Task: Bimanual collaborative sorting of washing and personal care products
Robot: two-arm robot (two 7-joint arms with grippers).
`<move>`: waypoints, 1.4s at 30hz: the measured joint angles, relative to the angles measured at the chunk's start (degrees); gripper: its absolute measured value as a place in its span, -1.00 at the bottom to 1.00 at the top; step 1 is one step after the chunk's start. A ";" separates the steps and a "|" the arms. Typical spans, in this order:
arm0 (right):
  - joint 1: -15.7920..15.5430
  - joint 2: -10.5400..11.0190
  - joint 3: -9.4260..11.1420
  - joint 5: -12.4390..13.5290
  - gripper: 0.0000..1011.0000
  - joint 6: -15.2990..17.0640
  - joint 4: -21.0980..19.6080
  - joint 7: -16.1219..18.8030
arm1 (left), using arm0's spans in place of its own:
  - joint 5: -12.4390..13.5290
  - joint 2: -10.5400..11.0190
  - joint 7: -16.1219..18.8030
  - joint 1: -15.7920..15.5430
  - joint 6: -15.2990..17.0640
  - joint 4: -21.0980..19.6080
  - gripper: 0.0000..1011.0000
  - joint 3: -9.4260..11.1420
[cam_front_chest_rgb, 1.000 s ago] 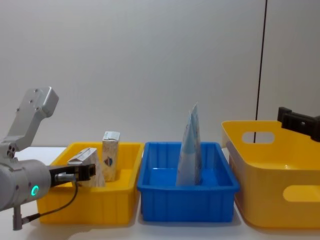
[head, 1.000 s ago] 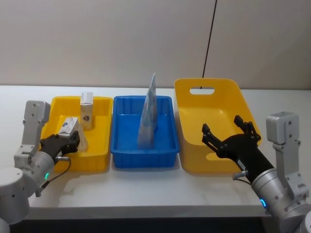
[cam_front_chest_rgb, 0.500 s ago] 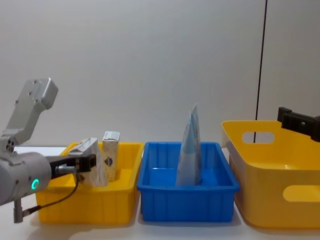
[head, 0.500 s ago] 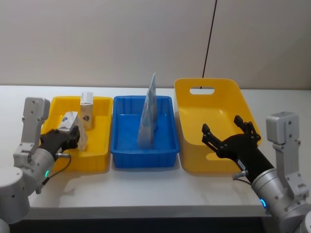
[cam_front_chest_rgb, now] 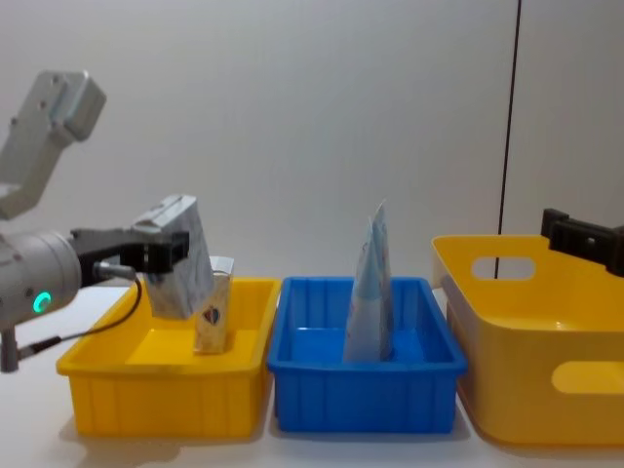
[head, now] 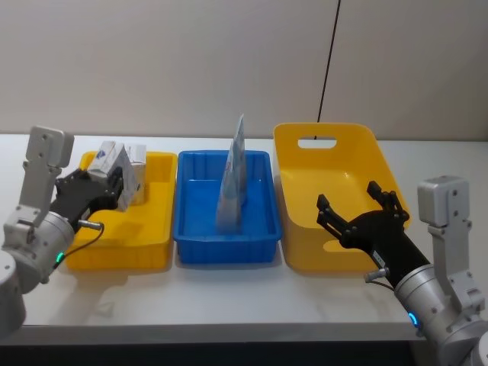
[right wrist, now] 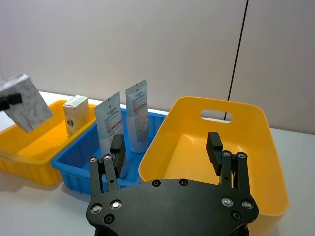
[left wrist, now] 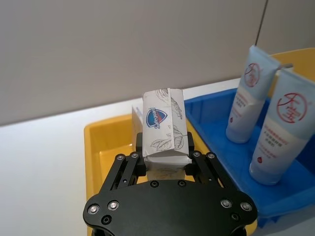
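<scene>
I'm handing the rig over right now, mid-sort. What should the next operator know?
Left gripper: shut on a carton, held above the small yellow tray.
Right gripper: open, by the large yellow bin.
Second carton stands in that tray; two tubes stand in the blue tray.
Done: one carton grasped. Left: place it, likely the second too.

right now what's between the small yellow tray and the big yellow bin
The blue tray, holding upright tubes, seen in the head view.

Standing carton (cam_front_chest_rgb: 214,316) partly behind held carton (cam_front_chest_rgb: 181,261)
</scene>
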 joint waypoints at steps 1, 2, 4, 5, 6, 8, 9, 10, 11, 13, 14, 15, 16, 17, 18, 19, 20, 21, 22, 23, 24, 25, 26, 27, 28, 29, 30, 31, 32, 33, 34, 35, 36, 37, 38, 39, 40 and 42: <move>0.00 0.00 0.00 0.00 0.98 0.00 0.00 0.00 | 0.21 0.74 -0.73 0.29 -0.23 -1.26 -0.26 0.11; 0.00 0.00 0.00 0.00 0.98 0.00 0.00 0.00 | 0.33 1.05 -1.27 0.41 -0.39 -1.81 -0.26 0.17; 0.00 0.00 0.00 0.00 0.98 0.00 0.00 0.00 | 0.53 2.16 -2.49 0.82 -0.70 -3.59 -0.26 0.34; 0.00 0.00 0.00 0.00 0.98 0.00 0.00 0.00 | 0.57 2.48 -2.91 0.94 -0.81 -4.12 -0.26 0.39; 0.00 0.00 0.00 0.00 0.98 0.00 0.00 0.00 | 0.60 2.80 -3.47 1.07 -0.94 -4.62 -0.26 0.44; 0.00 0.00 0.00 0.00 0.98 0.00 0.00 0.00 | 0.62 3.85 -4.88 1.44 -1.23 -6.14 -0.26 0.59; 0.00 0.00 0.00 0.00 0.98 0.00 0.00 0.00 | 0.62 4.22 -5.39 1.56 -1.32 -6.66 -0.26 0.64; 0.00 0.00 0.00 0.00 0.98 0.00 0.00 0.00 | 0.59 5.02 -6.39 1.84 -1.48 -7.75 -0.26 0.75; 0.00 0.00 0.00 0.00 0.98 0.00 0.00 0.00 | 0.54 5.32 -6.92 1.93 -1.55 -8.18 -0.26 0.79; 0.00 0.00 0.00 0.00 0.98 0.00 0.00 0.00 | 0.35 6.36 -8.38 2.25 -1.75 -9.53 -0.26 0.92; 0.00 0.00 0.00 0.00 0.98 0.00 0.00 0.00 | 0.24 6.82 -8.88 2.37 -1.82 -9.97 -0.26 0.99; 0.00 0.00 0.00 0.00 0.98 0.00 0.00 0.00 | 0.09 7.20 -9.39 2.47 -1.89 -10.55 -0.26 1.03; 0.00 0.00 0.00 0.00 0.98 0.00 0.00 0.00 | -0.04 7.55 -10.04 2.57 -1.96 -10.96 -0.26 1.08; 0.00 0.00 0.00 0.00 0.98 0.00 0.00 0.00 | -0.17 7.98 -10.55 2.69 -2.00 -11.48 -0.26 1.13; 0.00 0.00 0.00 0.00 0.98 0.00 0.00 0.00 | -0.46 8.69 -11.59 2.89 -2.13 -12.33 -0.26 1.24; 0.00 0.00 0.00 0.00 0.98 0.00 0.00 0.00 | -0.64 9.02 -12.26 2.97 -2.19 -12.71 -0.26 1.29; 0.00 0.00 0.00 0.00 0.98 0.00 0.00 0.00 | -0.75 9.37 -12.62 3.05 -2.23 -13.09 -0.26 1.33; 0.00 0.00 0.00 0.00 0.98 0.00 0.00 0.00 | -1.13 10.00 -13.86 3.22 -2.36 -13.81 -0.26 1.41; 0.00 0.00 0.00 0.00 0.98 0.00 0.00 0.00 | -1.31 10.44 -14.39 3.29 -2.41 -14.28 -0.26 1.48; 0.00 0.00 0.00 0.00 0.98 0.00 0.00 0.00 | -1.47 10.78 -14.91 3.36 -2.46 -14.62 -0.26 1.54; 0.00 0.00 0.00 0.00 0.98 0.00 0.00 0.00 | -1.71 11.19 -15.56 3.44 -2.54 -15.07 -0.26 1.60; 0.00 0.00 0.00 0.00 0.98 0.00 0.00 0.00 | -2.13 11.77 -16.73 3.54 -2.67 -15.67 -0.26 1.70; 0.00 0.00 0.00 0.00 0.98 0.00 0.00 0.00 | -2.33 12.18 -17.28 3.61 -2.74 -16.05 -0.26 1.78; 0.00 0.00 0.00 0.00 0.98 0.00 0.00 0.00 | -2.61 12.49 -17.80 3.65 -2.83 -16.34 -0.26 1.84; 0.00 0.00 0.00 0.00 0.98 0.00 0.00 0.00 | -3.02 13.11 -19.02 3.72 -2.96 -16.91 -0.26 1.94; 0.00 0.00 0.00 0.00 0.98 0.00 0.00 0.00 | -3.17 13.40 -19.41 3.76 -3.01 -17.19 -0.26 2.00; 0.00 0.00 0.00 0.00 0.98 0.00 0.00 0.00 | -3.44 13.67 -20.18 3.79 -3.11 -17.44 -0.26 2.07; 0.00 0.00 0.00 0.00 0.98 0.00 0.00 0.00 | -3.88 14.37 -21.21 3.82 -3.27 -18.01 -0.26 2.23; 0.00 0.00 0.00 0.00 0.98 0.00 0.00 0.00 | -4.10 14.65 -21.77 3.83 -3.34 -18.23 -0.26 2.29; 0.00 0.00 0.00 0.00 0.98 0.00 0.00 0.00 | -4.40 14.92 -22.52 3.84 -3.46 -18.44 -0.26 2.36; 0.00 0.00 0.00 0.00 0.98 0.00 0.00 0.00 | -4.84 15.52 -23.59 3.84 -3.62 -18.90 -0.26 2.55; 0.00 0.00 0.00 0.00 0.98 0.00 0.00 0.00 | -5.07 15.79 -24.18 3.84 -3.71 -19.09 -0.26 2.64; 0.00 0.00 0.00 0.00 0.98 0.00 0.00 0.00 | -5.27 16.05 -24.72 3.84 -3.78 -19.27 -0.26 2.72; 0.00 0.00 0.00 0.00 0.98 0.00 0.00 0.00 | -5.71 16.54 -25.81 3.80 -3.98 -19.58 -0.26 2.89; 0.00 0.00 0.00 0.00 0.98 0.00 0.00 0.00 | -6.00 16.79 -26.58 3.77 -4.11 -19.74 -0.26 2.99; 0.00 0.00 0.00 0.00 0.98 0.00 0.00 0.00 | -6.22 17.10 -27.14 3.73 -4.21 -19.92 -0.26 3.11; 0.00 0.00 0.00 0.00 0.98 0.00 0.00 0.00 | -6.73 17.58 -28.46 3.63 -4.45 -20.18 -0.26 3.31; 0.00 0.00 0.00 0.00 0.98 0.00 0.00 0.00 | -7.38 18.31 -30.10 3.45 -4.76 -20.52 -0.26 3.69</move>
